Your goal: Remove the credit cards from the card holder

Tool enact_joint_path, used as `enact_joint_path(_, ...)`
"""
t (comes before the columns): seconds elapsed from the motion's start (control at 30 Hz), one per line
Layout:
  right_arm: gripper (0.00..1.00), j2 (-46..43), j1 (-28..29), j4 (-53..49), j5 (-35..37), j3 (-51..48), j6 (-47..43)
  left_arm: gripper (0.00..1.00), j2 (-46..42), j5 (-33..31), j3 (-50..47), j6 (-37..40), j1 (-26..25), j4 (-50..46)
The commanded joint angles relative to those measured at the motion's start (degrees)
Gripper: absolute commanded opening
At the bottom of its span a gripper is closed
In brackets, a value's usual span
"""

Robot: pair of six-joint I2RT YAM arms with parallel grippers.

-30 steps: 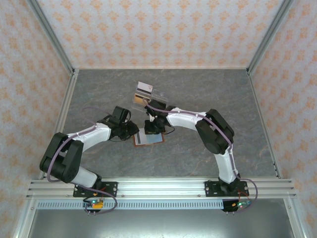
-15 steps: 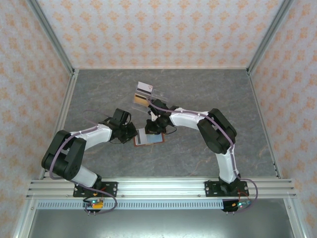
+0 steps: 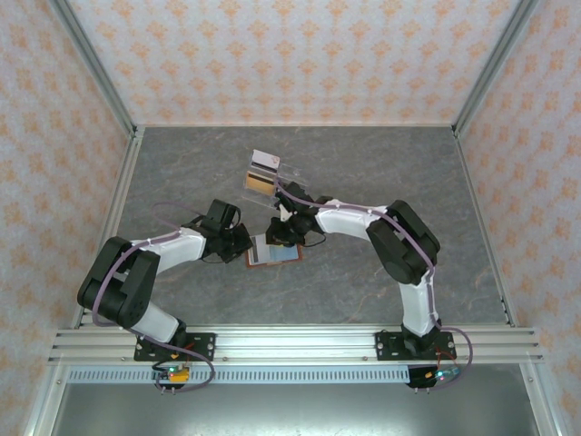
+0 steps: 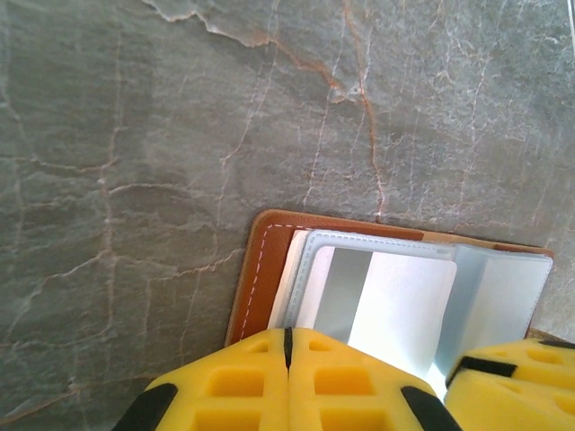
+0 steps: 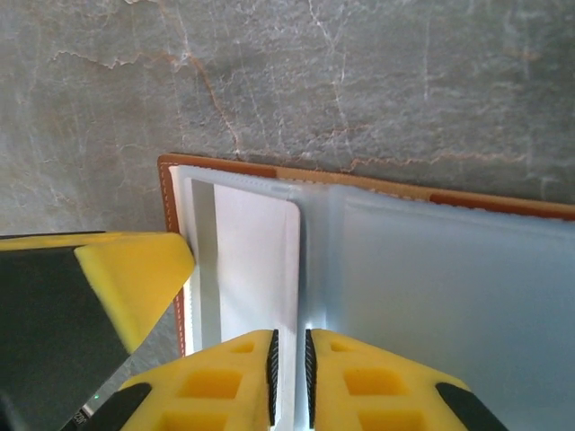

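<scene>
The card holder (image 3: 275, 255) lies open on the grey marbled counter (image 3: 390, 173), near the middle and between the two grippers. The top view gives only a brown rim around a pale inside. The left wrist view shows the stitched brown leather edge and clear plastic sleeves over it, with a pale card (image 4: 395, 305) inside one sleeve. Glare washes out the card's face, so no colour or print can be read. The holder's near edge is hidden under yellow pads.

The right gripper (image 5: 289, 382) stands over the holder's middle. Its jaws are part open with a pale edge in the gap, and whether that edge is a card or a sleeve cannot be told. The left gripper (image 4: 287, 382) sits at the holder's left edge with its jaws pressed fully together. What lies beneath them is covered. In the right wrist view, one of the left gripper's fingers (image 5: 135, 269) touches the holder's left border.

Farther back on the counter, apart from the holder, stands a clear tray (image 3: 292, 174). It holds a white card (image 3: 266, 161) and an orange-brown card (image 3: 257, 183). The tray's compartments are too small to make out.
</scene>
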Motion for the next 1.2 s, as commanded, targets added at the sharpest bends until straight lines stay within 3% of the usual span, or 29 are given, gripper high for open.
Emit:
enact_joint_path(0.0, 0.17, -3.54, -0.42, 2.64, -0.39, -1.17, 1.52, 0.05, 1.61, -2.31, -1.39, 0.27, -0.27, -2.45)
enact_joint_path(0.63, 0.15, 2.35, -0.51, 0.83, -1.71, 0.53, 1.95, 0.04, 1.35, -2.25, -1.74, 0.27, -0.27, -2.34)
enact_joint_path(1.17, 0.15, 3.71, -0.51, 4.99, -6.23, 0.91, 2.92, 0.02, 2.12, -1.77, -2.45, 0.14, -0.31, -1.26)
